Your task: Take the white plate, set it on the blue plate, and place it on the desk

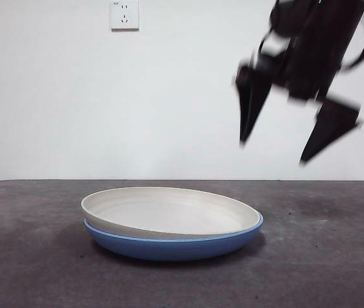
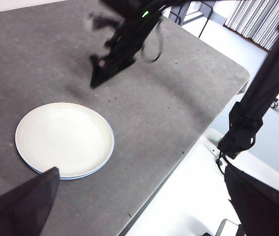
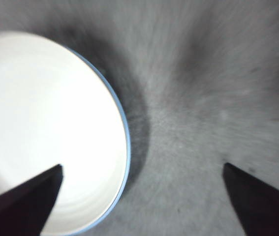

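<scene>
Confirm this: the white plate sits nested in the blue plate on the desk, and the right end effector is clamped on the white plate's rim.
Not clamped. The front view shows the right end effector open in the air, above the white plate nested in the blue plate on the desk.

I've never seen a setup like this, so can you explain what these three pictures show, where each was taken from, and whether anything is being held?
This is a two-armed robot at a desk. The front picture looks level across the tabletop: a white plate sits nested in a blue plate. The dark shape hanging above on one side is the right gripper, jaws open, holding nothing. The other two pictures come from cameras on each arm's wrist. The right wrist view looks down on the plates from nearby; the left wrist view shows them from farther off, with the left gripper open and empty too.
</scene>
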Tool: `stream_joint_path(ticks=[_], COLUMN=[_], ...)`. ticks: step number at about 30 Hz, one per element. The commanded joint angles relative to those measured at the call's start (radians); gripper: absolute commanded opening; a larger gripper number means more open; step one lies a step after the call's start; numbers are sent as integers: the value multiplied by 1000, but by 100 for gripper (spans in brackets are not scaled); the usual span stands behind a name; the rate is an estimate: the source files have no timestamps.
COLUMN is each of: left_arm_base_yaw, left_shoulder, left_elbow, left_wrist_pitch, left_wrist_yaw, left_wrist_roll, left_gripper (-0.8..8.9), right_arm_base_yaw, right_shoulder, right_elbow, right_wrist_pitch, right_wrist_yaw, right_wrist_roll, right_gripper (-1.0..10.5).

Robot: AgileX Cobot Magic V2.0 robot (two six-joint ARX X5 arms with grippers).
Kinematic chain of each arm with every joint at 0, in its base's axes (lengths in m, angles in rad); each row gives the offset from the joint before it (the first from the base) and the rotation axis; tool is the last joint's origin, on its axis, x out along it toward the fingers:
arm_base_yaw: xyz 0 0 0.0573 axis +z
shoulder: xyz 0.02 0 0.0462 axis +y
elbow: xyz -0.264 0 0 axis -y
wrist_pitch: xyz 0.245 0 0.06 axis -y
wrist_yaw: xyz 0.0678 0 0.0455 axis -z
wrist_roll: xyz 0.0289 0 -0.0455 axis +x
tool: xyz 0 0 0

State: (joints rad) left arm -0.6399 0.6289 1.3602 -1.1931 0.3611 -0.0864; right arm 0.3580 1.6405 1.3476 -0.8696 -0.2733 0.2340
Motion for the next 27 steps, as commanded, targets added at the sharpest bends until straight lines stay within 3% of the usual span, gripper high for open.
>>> stream_joint_path(ticks=[1, 10, 18, 27], left_arm_base_yaw=[-8, -8, -8, -8], left_shoulder=[4, 4, 4, 4], left_elbow=[13, 13, 13, 13], left_wrist_pitch=[5, -5, -23, -51], left_wrist_yaw=[2, 2, 2, 2], left_wrist_roll=[19, 18, 14, 15], left_gripper=[595, 595, 595, 594], right_arm_base_yaw=[15, 93, 183, 190], right_shoulder=[-109, -502, -741, -947], right_elbow=[18, 18, 18, 14], right_wrist_pitch=[-44, -259, -453, -542], right_wrist_yaw=[6, 13, 46, 90], right_wrist_roll=[-14, -14, -6, 16], right_gripper=[616, 616, 616, 615])
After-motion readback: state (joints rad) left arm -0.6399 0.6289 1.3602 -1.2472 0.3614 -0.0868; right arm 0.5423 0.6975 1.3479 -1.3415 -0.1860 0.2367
